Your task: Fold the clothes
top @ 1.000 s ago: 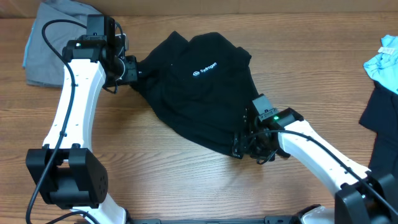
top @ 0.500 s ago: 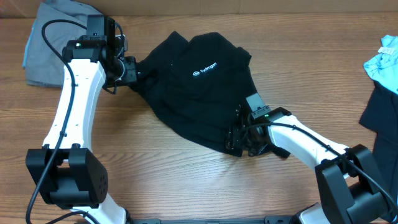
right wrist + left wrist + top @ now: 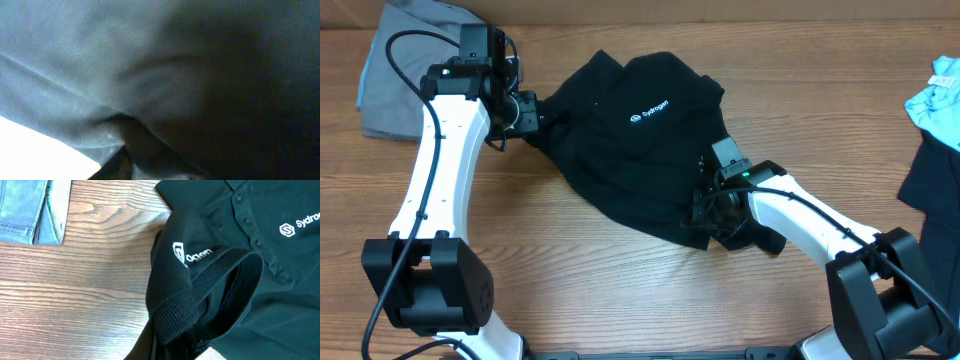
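The black short-sleeved shirt [image 3: 640,140] lies bunched in the middle of the table, white lettering on top. My left gripper [image 3: 527,112] is shut on the shirt's left sleeve; in the left wrist view the ribbed sleeve cuff [image 3: 200,300] runs down into the jaws at the frame's bottom. My right gripper [image 3: 705,215] is at the shirt's lower right edge with fabric gathered round it. The right wrist view is filled with dark shirt fabric [image 3: 200,75] pressed close, and the fingers are hidden behind it.
Grey folded trousers [image 3: 405,60] lie at the far left, also in the left wrist view [image 3: 30,210]. A pale blue garment [image 3: 935,100] and a dark garment [image 3: 935,200] lie at the right edge. Bare wood lies along the front.
My right gripper has moved a little toward the far side of the table and is closing at the shirt's lower edge. The left arm has not moved.
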Robot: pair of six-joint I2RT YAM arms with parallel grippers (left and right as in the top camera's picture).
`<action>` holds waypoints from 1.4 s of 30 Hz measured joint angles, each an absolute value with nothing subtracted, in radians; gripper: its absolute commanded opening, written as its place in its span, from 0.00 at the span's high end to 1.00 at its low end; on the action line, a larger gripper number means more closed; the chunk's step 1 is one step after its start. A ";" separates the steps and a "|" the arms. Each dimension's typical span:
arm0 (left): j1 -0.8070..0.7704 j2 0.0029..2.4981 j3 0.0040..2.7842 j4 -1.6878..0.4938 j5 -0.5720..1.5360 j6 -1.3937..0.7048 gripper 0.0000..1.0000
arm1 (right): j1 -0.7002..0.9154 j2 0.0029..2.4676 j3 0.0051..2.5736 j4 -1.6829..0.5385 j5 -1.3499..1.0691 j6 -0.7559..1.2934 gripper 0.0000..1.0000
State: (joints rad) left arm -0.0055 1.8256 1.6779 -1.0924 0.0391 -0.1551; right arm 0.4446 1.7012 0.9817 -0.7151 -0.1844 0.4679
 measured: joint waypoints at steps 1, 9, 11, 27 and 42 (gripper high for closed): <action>-0.006 1.826 1.678 -1.092 0.038 -0.155 0.96 | 0.445 1.701 0.982 -0.713 -0.179 0.470 0.89; -0.006 1.826 1.678 -1.092 0.032 -0.155 0.96 | 0.443 1.701 0.988 -0.611 -0.115 0.496 0.96; -0.006 1.826 1.678 -1.093 0.032 -0.155 0.96 | 0.432 1.702 0.999 -0.543 -0.105 0.502 0.96; -0.006 1.826 1.678 -1.093 0.032 -0.155 0.96 | 0.367 1.703 1.050 -0.709 -0.247 0.495 0.39; -0.006 1.826 1.678 -1.101 0.028 -0.155 0.96 | 0.443 1.721 1.045 -0.679 -0.310 0.486 0.28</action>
State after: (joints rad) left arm -0.0055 1.8256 1.6779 -1.1011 0.0284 -0.1547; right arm 0.4427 1.7210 1.0447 -0.6788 -0.3103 0.4862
